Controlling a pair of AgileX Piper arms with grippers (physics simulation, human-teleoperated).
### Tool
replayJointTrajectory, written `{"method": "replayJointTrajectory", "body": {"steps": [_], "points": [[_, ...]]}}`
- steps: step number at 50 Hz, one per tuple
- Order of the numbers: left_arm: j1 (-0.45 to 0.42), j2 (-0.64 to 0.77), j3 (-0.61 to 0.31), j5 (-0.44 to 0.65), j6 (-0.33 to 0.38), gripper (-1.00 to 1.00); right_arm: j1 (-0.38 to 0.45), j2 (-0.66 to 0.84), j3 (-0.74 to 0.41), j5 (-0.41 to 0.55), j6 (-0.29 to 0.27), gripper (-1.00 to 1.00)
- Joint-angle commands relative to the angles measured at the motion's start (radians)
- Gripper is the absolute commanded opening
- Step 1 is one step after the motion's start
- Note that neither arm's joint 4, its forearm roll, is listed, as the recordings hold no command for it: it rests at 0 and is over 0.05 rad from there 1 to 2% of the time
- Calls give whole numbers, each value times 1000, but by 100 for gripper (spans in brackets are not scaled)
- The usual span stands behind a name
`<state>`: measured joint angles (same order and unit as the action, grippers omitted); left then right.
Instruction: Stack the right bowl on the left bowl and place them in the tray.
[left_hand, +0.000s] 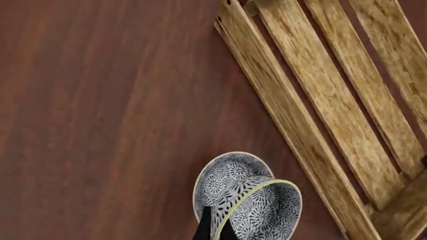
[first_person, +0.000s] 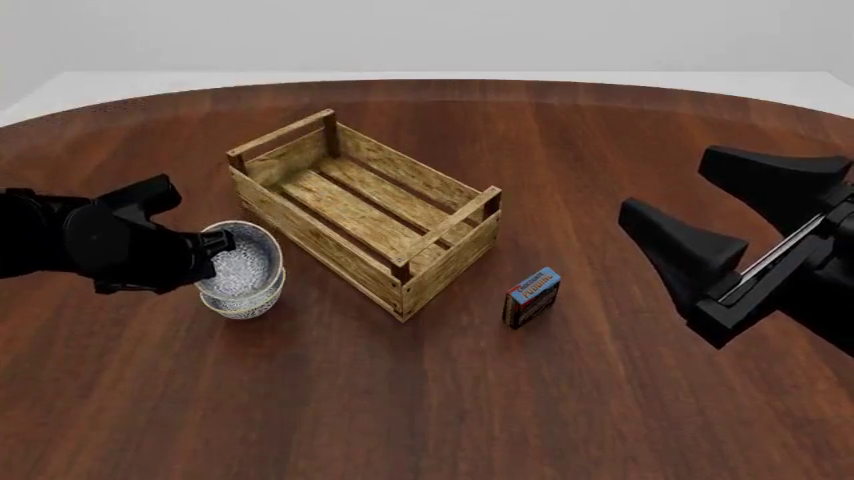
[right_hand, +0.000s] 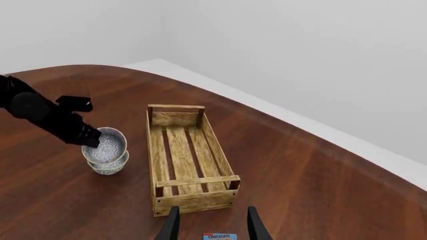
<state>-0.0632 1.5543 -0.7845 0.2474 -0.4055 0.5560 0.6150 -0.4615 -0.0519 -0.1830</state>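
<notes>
Pinching the rim of the upper bowl (first_person: 242, 262), the left gripper (first_person: 211, 243) has its fingers closed on the near wall, one inside and one outside, as the left wrist view shows. That edge grip leaves the bowl's mouth free, likely so it can nest without the fingers getting trapped.

The upper bowl, presumably the right bowl of the task, sits tilted in the lower bowl (first_person: 244, 298). In the left wrist view the gripped one leans at an angle against the one beneath (left_hand: 227, 177), so the stack does not look fully seated. Whether the upper bowl's weight rests on the lower one or hangs from the fingers, I cannot tell.

Both bowls stand on the table (first_person: 427, 400), just beside the tray's (first_person: 400, 268) left long side, outside it. Tray interior bare: slats only. The tray lies at a diagonal to the table edge.

Right gripper (first_person: 727, 225) hovers well apart on the far right, jaws spread wide, holding nothing. It looks parked out of the left arm's way. A small blue-and-red box (first_person: 531, 296) stands near the tray's near corner, between the tray and the right arm; not part of the job.

Judgement: stacking is nearly done; the move into the tray remains. Risk: a one-sided rim pinch may lift only the top bowl.
</notes>
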Motion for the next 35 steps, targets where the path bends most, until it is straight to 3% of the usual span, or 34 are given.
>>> {"method": "replayJointTrajectory", "body": {"steps": [1, 9, 10, 35], "points": [[-52, 18, 37, -19, -4, -100, -2, 13, 0, -4, 1, 100], [-38, 2, 26, 2, 7, -100, -4, 13, 0, -6, 1, 100], [-32, 0, 22, 7, 15, 100, -4, 14, 0, -6, -1, 100], [-68, -168, 2, 100, 20, 100, -3, 8, -1, -3, 1, 100]]}}
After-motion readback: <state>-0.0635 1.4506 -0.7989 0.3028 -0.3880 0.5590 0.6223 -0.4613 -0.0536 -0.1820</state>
